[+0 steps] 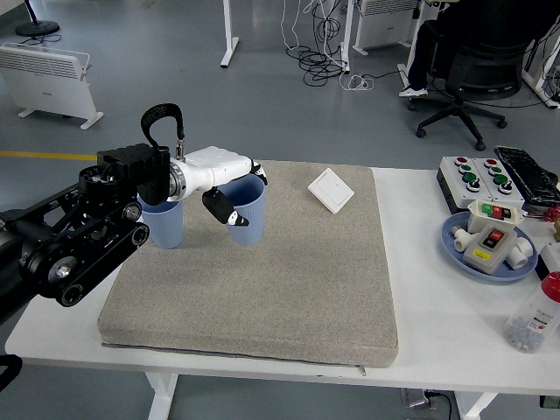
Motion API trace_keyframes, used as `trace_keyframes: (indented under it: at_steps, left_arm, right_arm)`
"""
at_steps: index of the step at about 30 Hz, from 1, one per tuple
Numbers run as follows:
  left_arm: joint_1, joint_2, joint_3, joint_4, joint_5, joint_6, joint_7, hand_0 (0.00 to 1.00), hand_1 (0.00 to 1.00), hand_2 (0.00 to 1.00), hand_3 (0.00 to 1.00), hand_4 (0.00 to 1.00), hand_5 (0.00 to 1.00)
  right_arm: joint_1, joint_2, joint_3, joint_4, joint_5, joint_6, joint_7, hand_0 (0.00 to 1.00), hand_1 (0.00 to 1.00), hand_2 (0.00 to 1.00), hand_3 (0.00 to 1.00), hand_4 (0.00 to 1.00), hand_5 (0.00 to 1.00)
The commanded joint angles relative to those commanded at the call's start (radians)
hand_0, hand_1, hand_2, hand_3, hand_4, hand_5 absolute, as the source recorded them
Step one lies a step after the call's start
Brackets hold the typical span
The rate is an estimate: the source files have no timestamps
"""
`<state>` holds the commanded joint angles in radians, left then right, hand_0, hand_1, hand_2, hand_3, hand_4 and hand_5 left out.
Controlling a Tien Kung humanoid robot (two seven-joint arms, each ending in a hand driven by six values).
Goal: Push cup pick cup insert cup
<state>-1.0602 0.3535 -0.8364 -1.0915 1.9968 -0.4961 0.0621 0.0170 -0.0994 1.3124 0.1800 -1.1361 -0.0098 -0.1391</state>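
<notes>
- We see a lab or workshop: grey floor, loose cables (325, 52), an office chair (472, 74).
- A white table (446, 297) carries button boxes (472, 178).
- A radiator (48, 79) stands at left.

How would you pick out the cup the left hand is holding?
Start at the grey mat and go to its far left corner. Two blue cups stand out there; the held cup is the right one, with the white left hand gripping its rim, unlike the other cup.
</notes>
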Motion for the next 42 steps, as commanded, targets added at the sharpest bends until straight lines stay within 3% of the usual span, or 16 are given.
trace_keyframes:
  at_steps: [9,15,25,42]
  left_arm:
    - [-0.052,0.048,-0.079,0.064,0.033,-0.035,0.016,0.369,0.505,0.477,0.483,0.544,0.002]
    - [-0.077,0.079,-0.139,0.145,0.08,-0.054,0.029,0.376,0.508,0.477,0.481,0.534,0.002]
    - [-0.075,0.08,-0.133,0.236,0.099,-0.05,0.016,0.394,0.517,0.489,0.489,0.532,0.002]
    - [-0.074,0.055,-0.098,0.309,0.126,-0.024,-0.013,0.397,0.524,0.491,0.494,0.531,0.002]
  right_arm:
    - [0.0,-0.002,-0.001,0.0,0.002,0.0,-0.001,0.696,0.6,0.609,0.544,0.102,0.416]
    - [-0.003,-0.003,-0.005,0.0,0.004,0.0,-0.002,0.696,0.6,0.609,0.544,0.102,0.414]
    - [-0.01,-0.001,-0.009,0.0,0.004,-0.001,-0.005,0.696,0.6,0.608,0.544,0.102,0.414]
    - [-0.009,-0.001,-0.018,0.0,0.008,0.0,-0.004,0.696,0.6,0.607,0.543,0.102,0.417]
